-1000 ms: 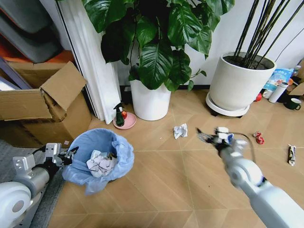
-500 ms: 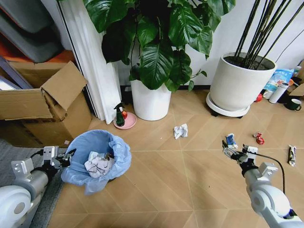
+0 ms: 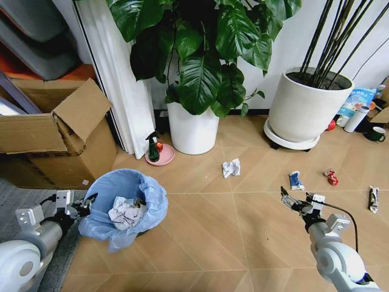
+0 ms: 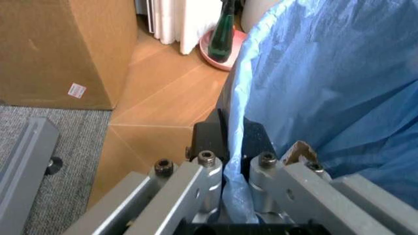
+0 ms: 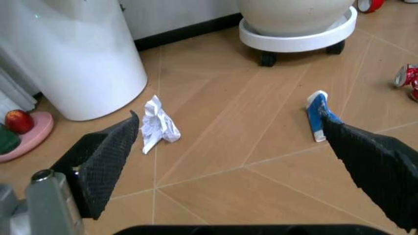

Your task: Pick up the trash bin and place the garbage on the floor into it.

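Beside the cardboard box (image 3: 58,137), the trash bin (image 3: 124,204) sits on the floor (image 3: 213,243) (paper inside), its blue bag pinched by the left claw (image 3: 85,204). The right claw (image 3: 295,202), fingers apart, hovers near the blue-white wrapper (image 3: 295,180).

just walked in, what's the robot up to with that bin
The left gripper is clamped on the rim of the trash bin, which already holds crumpled paper. The right gripper hangs open and empty above the floor. A white paper wad, a blue-white wrapper and a red wrapper lie there.
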